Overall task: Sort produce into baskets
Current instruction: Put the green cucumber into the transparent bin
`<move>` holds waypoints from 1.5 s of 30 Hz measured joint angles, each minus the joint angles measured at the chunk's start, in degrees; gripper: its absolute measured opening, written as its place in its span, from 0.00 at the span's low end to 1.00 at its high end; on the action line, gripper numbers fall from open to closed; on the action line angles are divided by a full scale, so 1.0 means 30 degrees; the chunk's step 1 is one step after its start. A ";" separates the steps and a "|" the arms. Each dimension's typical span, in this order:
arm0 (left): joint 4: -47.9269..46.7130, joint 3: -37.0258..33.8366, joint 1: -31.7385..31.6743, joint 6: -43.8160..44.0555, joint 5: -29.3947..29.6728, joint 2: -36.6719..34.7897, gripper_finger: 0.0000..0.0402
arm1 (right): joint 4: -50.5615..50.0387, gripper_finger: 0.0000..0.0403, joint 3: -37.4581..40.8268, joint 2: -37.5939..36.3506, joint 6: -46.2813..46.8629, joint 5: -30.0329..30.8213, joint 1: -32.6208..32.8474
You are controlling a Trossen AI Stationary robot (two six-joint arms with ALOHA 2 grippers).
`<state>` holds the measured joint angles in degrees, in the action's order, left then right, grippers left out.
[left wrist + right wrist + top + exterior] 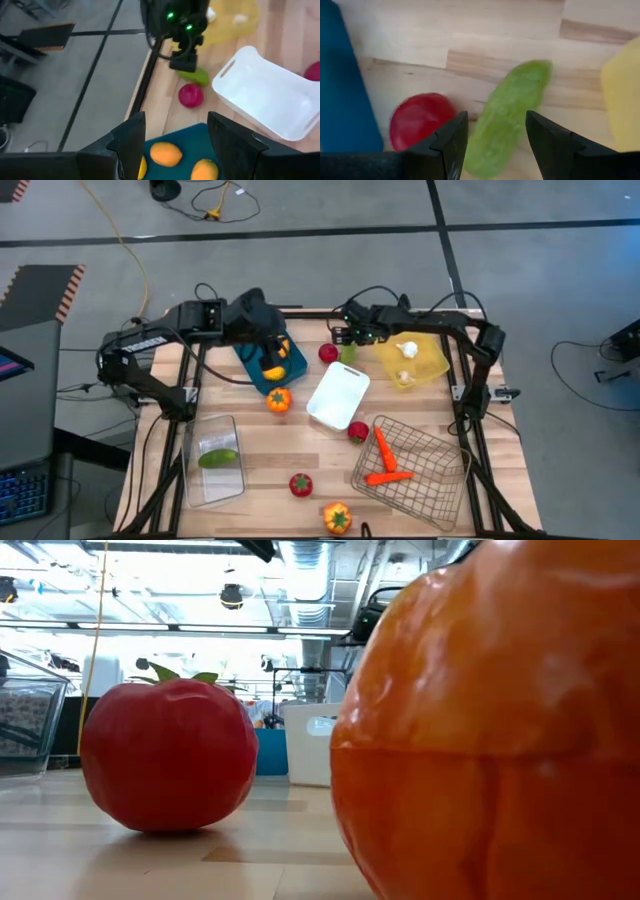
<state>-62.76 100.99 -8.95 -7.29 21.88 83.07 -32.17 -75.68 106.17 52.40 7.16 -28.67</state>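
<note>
My left gripper (175, 145) hangs open over the teal tray (256, 366), which holds orange citrus pieces (165, 153). My right gripper (492, 137) is open above a green cucumber (507, 120) that lies flat on the table between the teal tray and the yellow tray (425, 360); its fingers stand to either side, clear of it. In the high view this gripper (350, 340) is at the table's far middle. A red fruit (420, 122) lies on the wood beside the cucumber. The yellow tray holds white garlic (407, 350).
A white tray (338, 395) sits mid-table. A wire basket (440, 480) with carrots (385, 462) is near right, a clear bin (215, 480) with a cucumber (218, 458) near left. Loose on the wood: orange fruit (279, 400), red berry (358, 430), tomato (170, 755), pepper (490, 720).
</note>
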 joint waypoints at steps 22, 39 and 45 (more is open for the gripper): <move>0.0036 0.0000 -0.0612 -0.2224 -0.2075 0.0015 0.50 | 0.0086 0.56 -0.0098 0.2033 0.3236 0.0195 0.0423; 0.0029 -0.0020 -0.0678 -0.2228 -0.2140 -0.0073 0.50 | -0.0180 0.30 -0.0044 0.2099 0.2420 0.0027 0.0401; -0.0019 -0.0022 -0.0729 -0.2204 -0.2079 -0.1195 0.50 | -0.0175 0.29 -0.0022 0.2032 0.2372 0.0000 0.0401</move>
<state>-62.82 100.92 -11.14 -13.91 15.65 79.48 -32.69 -75.75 112.26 59.51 7.16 -27.46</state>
